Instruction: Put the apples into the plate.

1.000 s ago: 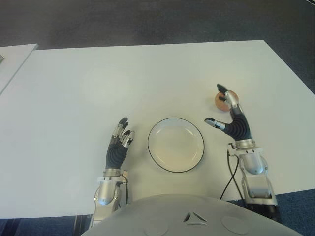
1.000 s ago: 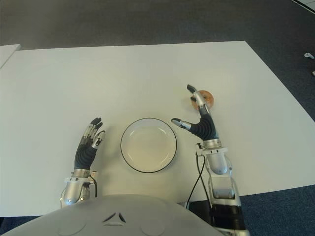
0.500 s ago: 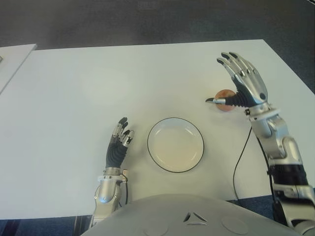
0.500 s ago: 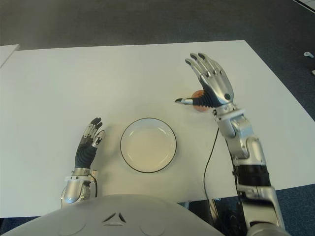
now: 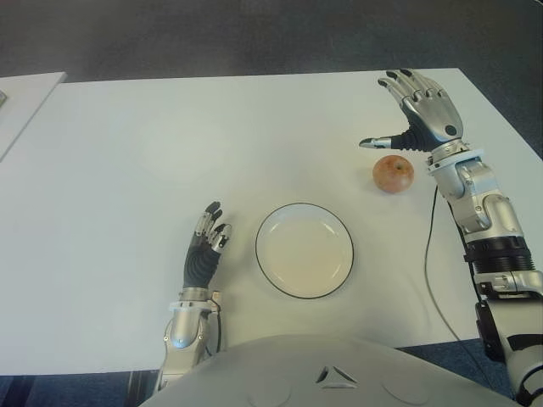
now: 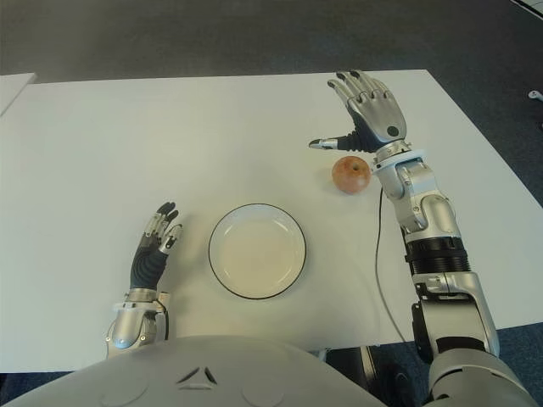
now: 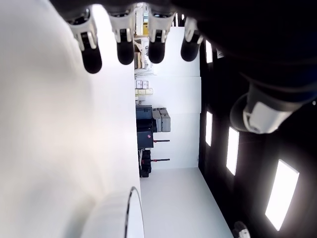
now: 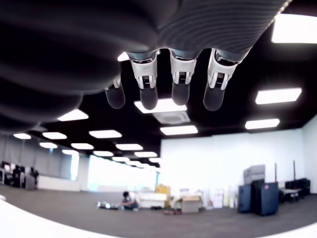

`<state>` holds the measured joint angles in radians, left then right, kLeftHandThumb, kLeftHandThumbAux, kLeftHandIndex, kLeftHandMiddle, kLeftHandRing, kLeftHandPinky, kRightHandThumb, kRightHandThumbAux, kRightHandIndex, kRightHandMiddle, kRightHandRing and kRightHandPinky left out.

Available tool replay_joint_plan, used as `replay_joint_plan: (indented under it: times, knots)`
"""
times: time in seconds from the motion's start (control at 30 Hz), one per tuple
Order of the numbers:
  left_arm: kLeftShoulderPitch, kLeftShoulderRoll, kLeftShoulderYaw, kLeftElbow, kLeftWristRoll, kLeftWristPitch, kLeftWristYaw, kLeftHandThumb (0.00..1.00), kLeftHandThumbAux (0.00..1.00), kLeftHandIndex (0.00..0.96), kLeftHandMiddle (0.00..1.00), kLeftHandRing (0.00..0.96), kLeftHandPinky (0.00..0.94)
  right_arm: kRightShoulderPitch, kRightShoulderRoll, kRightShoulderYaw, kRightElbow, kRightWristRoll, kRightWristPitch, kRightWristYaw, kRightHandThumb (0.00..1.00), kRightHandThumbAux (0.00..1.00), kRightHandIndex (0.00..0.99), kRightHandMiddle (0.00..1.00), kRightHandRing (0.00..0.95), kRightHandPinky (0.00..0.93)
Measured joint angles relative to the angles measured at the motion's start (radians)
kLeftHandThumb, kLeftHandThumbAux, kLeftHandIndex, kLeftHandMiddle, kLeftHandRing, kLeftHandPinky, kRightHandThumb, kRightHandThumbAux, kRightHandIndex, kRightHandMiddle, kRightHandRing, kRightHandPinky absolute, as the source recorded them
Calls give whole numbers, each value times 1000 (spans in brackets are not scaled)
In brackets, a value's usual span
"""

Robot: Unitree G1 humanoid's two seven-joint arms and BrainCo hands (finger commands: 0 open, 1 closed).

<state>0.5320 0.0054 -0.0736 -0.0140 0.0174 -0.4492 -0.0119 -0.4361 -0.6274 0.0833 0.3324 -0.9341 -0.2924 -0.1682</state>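
One reddish apple (image 5: 393, 174) lies on the white table (image 5: 127, 170), to the right of and a little beyond the plate. The white plate (image 5: 304, 249) with a dark rim holds nothing. My right hand (image 5: 420, 106) is raised above the table just beyond the apple, fingers spread and thumb out to the left, holding nothing. My left hand (image 5: 206, 246) shows to the left of the plate with its fingers loosely extended and nothing in them.
A second white table's corner (image 5: 25, 97) shows at the far left. Dark carpet (image 5: 254, 34) lies beyond the table's far edge. A black cable (image 5: 433, 280) runs along my right arm.
My right hand has lifted and moved away from me past the apple, which now lies fully uncovered. The left hand has not moved.
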Motion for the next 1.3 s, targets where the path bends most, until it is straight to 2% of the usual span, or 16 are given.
replay_joint_plan:
  times: [0.2, 0.4, 0.53, 0.97, 1.3]
  knots:
    - [0, 2, 9, 0, -10, 0, -9, 110, 461, 56, 57, 94, 165, -109, -13, 50, 216, 19, 3, -2, 336, 214, 0, 0, 0, 0]
    - [-2, 7, 19, 0, -19, 0, -16, 113, 462, 62, 61, 98, 169, -195, -19, 94, 350, 34, 10, -15, 302, 165, 0, 0, 0, 0]
    - [-3, 11, 23, 0, -22, 0, -21, 113, 462, 58, 59, 95, 160, -213, -25, 113, 401, 40, 12, -31, 288, 147, 0, 0, 0, 0]
    - [-1, 25, 32, 1, -25, 0, -23, 95, 498, 34, 49, 87, 156, -206, -43, 152, 440, 76, 27, -41, 271, 138, 0, 0, 0, 0]
    - [-3, 25, 30, 1, -24, 0, -23, 80, 497, 37, 48, 79, 138, -173, -68, 162, 402, 103, 46, -29, 264, 153, 0, 0, 0, 0]
